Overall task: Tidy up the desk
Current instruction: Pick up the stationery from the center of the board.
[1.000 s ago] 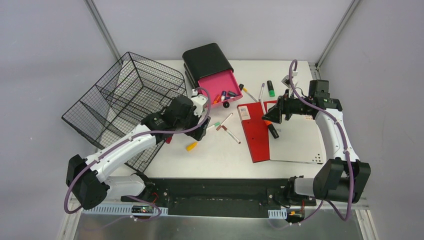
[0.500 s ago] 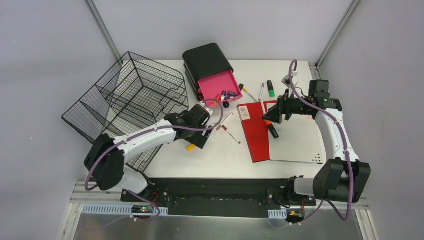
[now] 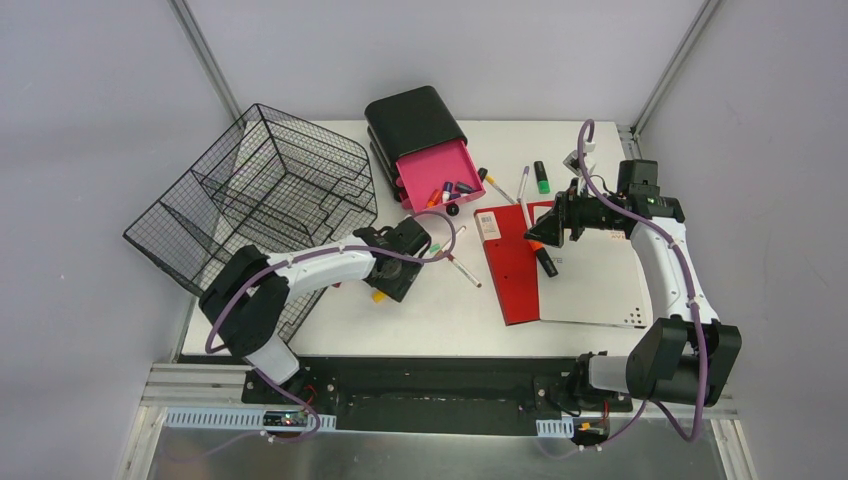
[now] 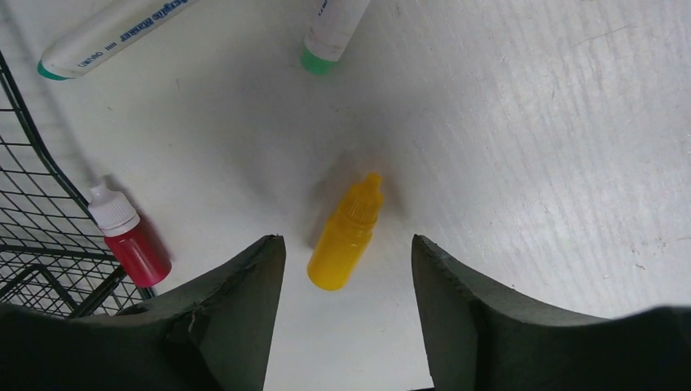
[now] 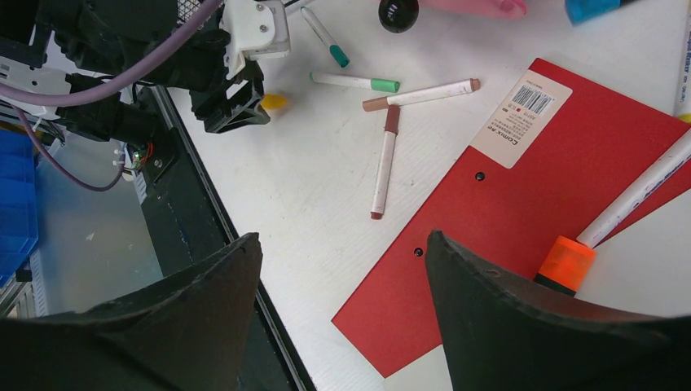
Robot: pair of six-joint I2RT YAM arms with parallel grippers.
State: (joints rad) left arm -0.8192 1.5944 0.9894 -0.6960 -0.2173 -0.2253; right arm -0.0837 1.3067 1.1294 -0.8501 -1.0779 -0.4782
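On the white desk (image 3: 440, 310) a small yellow dropper bottle (image 4: 350, 220) lies on its side. My left gripper (image 4: 344, 241) is low over it, open, one finger on each side of the bottle's base with a gap left on both sides. From above, the left gripper (image 3: 392, 280) sits near the wire basket's corner. My right gripper (image 5: 342, 236) hangs open and empty above the red folder (image 5: 521, 204); the overhead view has the right gripper (image 3: 540, 232) over that red folder (image 3: 510, 270).
A red dropper bottle (image 4: 130, 240) lies against the black wire basket (image 3: 260, 200). Markers (image 5: 383, 163) lie scattered mid-desk. A black organizer (image 3: 415, 120) has its pink drawer (image 3: 435, 170) pulled out with small items inside. An orange-capped marker (image 5: 566, 262) rests on the folder beside a white notebook (image 3: 600, 280).
My left arm has swung forward and down to the yellow bottle, and its jaws have narrowed around it. The right arm has stayed still.
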